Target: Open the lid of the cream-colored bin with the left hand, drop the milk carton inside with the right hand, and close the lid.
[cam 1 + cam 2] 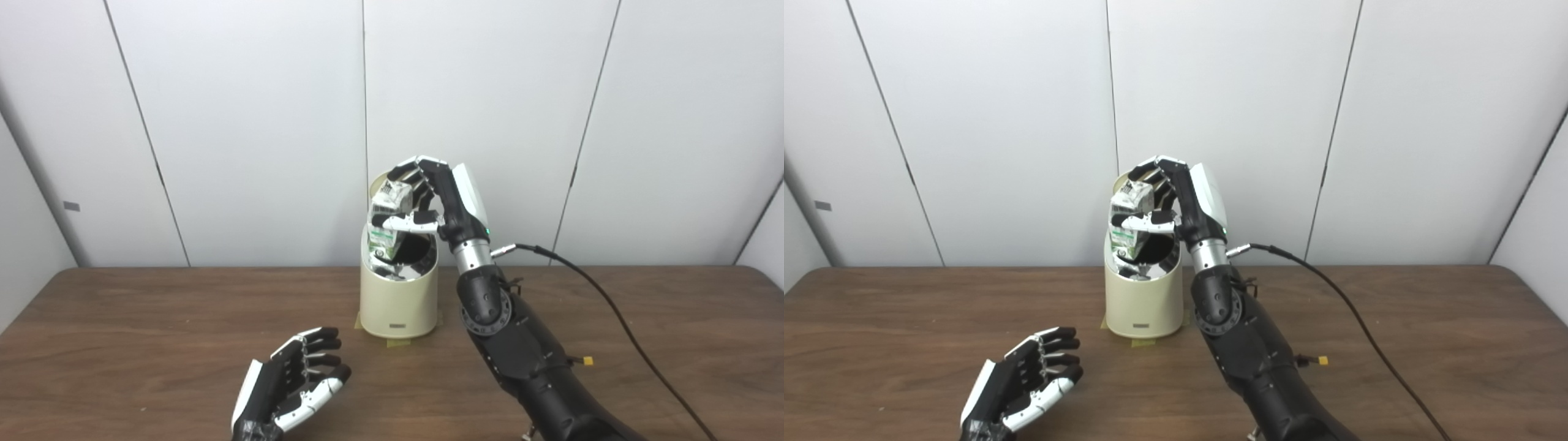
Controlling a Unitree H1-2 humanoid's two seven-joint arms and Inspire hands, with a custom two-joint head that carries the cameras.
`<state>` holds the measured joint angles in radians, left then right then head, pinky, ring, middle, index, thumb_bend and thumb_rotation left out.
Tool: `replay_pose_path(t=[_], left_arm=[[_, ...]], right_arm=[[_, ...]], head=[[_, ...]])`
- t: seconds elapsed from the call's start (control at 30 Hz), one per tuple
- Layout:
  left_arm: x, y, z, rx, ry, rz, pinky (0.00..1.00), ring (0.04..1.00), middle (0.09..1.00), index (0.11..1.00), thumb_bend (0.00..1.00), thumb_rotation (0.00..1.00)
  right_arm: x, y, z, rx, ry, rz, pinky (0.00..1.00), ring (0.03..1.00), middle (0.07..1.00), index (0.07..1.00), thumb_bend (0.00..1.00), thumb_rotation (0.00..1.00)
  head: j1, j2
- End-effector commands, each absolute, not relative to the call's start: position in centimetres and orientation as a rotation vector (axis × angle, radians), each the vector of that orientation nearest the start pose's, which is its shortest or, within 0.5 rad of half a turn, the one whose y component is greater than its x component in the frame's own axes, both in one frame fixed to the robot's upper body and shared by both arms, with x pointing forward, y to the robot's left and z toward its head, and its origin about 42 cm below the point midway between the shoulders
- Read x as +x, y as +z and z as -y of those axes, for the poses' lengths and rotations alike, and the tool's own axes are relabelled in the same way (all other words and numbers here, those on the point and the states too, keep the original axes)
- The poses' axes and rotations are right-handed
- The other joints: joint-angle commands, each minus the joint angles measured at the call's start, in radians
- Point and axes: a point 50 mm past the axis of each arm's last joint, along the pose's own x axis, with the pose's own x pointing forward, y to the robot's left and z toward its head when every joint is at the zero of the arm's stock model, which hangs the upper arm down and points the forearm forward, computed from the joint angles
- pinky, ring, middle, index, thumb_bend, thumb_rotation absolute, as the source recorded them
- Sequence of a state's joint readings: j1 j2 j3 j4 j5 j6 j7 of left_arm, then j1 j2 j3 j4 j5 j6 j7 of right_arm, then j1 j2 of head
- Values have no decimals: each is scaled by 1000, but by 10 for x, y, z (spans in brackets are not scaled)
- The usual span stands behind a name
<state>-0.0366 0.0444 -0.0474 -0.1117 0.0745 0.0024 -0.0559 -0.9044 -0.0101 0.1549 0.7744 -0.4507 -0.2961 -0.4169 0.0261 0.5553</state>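
The cream-colored bin (398, 303) stands on the table (122, 331) at the middle, its lid (375, 185) swung up behind the mouth. My right hand (429, 205) is shut on the milk carton (387, 220), a white carton with green print, held upright right over the bin's shiny opening, its lower end at the rim. My left hand (294, 383) rests low above the table in front and left of the bin, open, fingers curled loosely, holding nothing and well apart from the bin.
A black cable (612, 306) runs from my right wrist across the table to the bottom edge, at the right. A small yellow tag (588, 361) lies beside my right forearm. Tape strips mark the bin's base. White wall panels stand close behind.
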Motion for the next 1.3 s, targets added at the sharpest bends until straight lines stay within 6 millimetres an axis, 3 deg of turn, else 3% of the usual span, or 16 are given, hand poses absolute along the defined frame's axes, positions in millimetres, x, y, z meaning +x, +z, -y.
replay_pose_path(t=[0.0, 1.27], left_arm=[[299, 155, -204, 115, -120, 220, 543, 677, 739, 744, 657, 284], [302, 158, -202, 108, -111, 219, 551, 685, 742, 742, 655, 255]], right_arm=[[523, 306, 115, -496, -78, 677, 283, 328, 434, 522, 522, 0], [518, 305, 123, -509, -61, 681, 274, 323, 436, 522, 522, 0]], head=[[1, 0], [1, 14]])
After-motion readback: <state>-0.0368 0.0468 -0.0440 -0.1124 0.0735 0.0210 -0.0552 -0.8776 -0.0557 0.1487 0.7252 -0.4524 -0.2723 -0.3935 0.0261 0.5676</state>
